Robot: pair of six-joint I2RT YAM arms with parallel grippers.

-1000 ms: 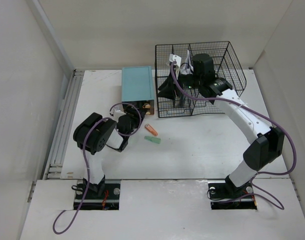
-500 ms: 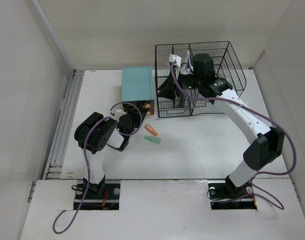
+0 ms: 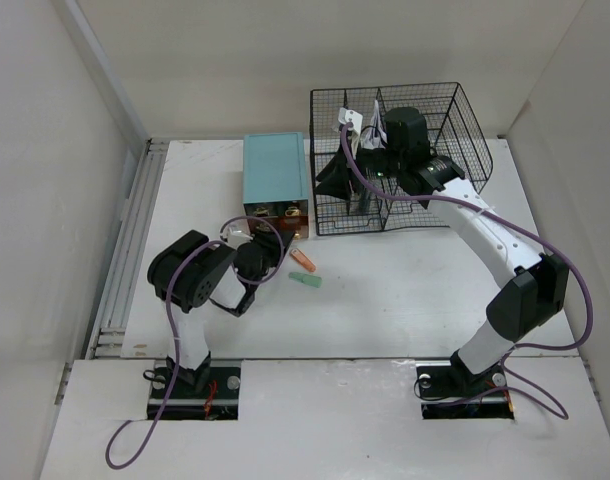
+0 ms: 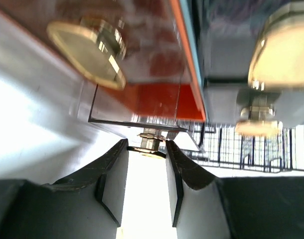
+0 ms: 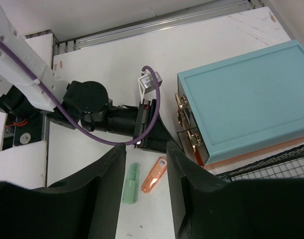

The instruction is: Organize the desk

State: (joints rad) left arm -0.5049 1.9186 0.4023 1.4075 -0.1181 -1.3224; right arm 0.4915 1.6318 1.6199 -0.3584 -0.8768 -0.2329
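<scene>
Close up, the drawer box (image 4: 157, 74) is blurred and cut off by the frame's edges — its brass knob (image 4: 151, 142), between the fingertips of the left tool (image 4: 146, 150), is half lost in glare. From above, the black things (image 3: 337, 178) in the wire rack (image 3: 465, 125) merge — indistinguishable.

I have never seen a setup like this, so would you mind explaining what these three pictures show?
These are two robot arms bolted at the near edge of a white desk. One picture looks down from above; the other two come from cameras on the wrists. On the desk stand a teal-topped drawer box and a black wire rack; a small orange item and a small green item lie loose in front. The left gripper is closed on a brass drawer knob. The right gripper hangs open over the rack, holding nothing.
</scene>
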